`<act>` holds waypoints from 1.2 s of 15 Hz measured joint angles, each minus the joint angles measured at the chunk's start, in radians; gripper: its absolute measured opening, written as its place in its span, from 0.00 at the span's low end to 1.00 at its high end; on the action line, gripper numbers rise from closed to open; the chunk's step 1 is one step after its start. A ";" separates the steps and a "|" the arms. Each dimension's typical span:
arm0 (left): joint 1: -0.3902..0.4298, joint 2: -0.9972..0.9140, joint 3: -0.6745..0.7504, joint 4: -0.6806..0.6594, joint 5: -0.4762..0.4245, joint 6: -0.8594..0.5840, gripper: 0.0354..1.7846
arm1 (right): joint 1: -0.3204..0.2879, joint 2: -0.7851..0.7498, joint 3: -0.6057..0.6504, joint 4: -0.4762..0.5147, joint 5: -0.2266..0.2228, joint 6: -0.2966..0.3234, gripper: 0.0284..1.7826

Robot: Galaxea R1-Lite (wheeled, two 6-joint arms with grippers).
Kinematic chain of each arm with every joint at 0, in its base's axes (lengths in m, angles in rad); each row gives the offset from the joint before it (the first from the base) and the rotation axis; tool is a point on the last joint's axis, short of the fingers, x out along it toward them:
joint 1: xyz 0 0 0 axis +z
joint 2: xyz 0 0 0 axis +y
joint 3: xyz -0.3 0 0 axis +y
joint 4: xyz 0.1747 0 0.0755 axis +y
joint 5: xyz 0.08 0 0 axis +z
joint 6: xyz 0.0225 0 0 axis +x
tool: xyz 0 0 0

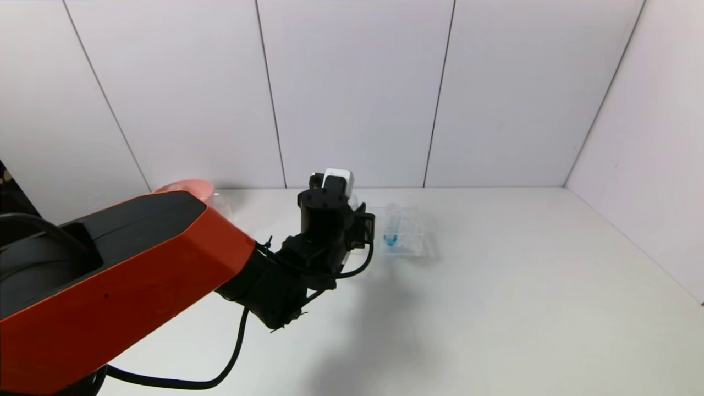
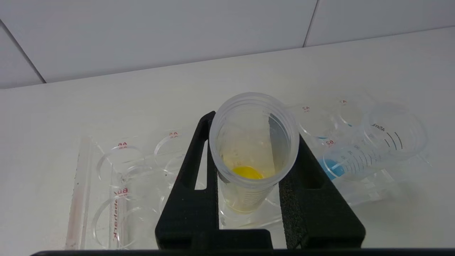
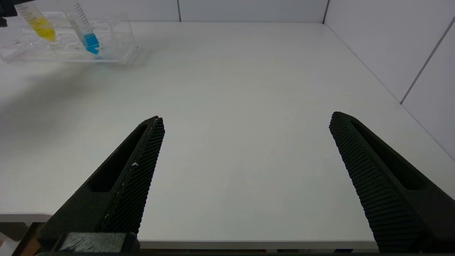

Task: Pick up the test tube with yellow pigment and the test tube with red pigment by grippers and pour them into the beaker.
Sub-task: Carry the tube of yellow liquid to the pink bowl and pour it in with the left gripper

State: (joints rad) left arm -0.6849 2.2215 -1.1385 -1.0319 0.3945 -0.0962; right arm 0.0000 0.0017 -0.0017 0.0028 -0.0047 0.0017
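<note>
In the left wrist view my left gripper [image 2: 253, 132] is shut on the test tube with yellow pigment [image 2: 249, 173], one black jaw against each side below its rim. The tube's tip still sits inside the clear tube rack [image 2: 117, 185]. The right wrist view shows the yellow tube [image 3: 38, 23] tilted in the rack [image 3: 117, 46]. In the head view the left gripper [image 1: 335, 220] hangs over the rack's left end [image 1: 410, 234] and hides the tube. The red-pigment tube is out of view. The beaker [image 1: 224, 204] shows as a clear rim behind my left arm. My right gripper [image 3: 245, 119] is open and empty.
A blue-liquid tube [image 1: 391, 230] leans in the rack, next to the yellow one [image 2: 355, 156]. A pink bowl [image 1: 190, 187] stands at the back left, by the beaker. White walls close the back and right of the table [image 1: 522, 286]. My right gripper hovers over the table's front edge [image 3: 249, 243].
</note>
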 joint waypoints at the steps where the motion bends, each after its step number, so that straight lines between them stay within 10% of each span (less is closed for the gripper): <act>1: -0.001 -0.007 0.001 0.001 0.000 0.001 0.26 | 0.000 0.000 0.000 0.000 0.000 0.000 0.95; 18: -0.026 -0.176 0.068 -0.003 -0.038 0.025 0.26 | 0.000 0.000 0.000 0.000 0.000 0.000 0.95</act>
State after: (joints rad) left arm -0.7109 2.0451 -1.0709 -1.0347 0.3568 -0.0715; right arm 0.0000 0.0017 -0.0017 0.0032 -0.0047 0.0017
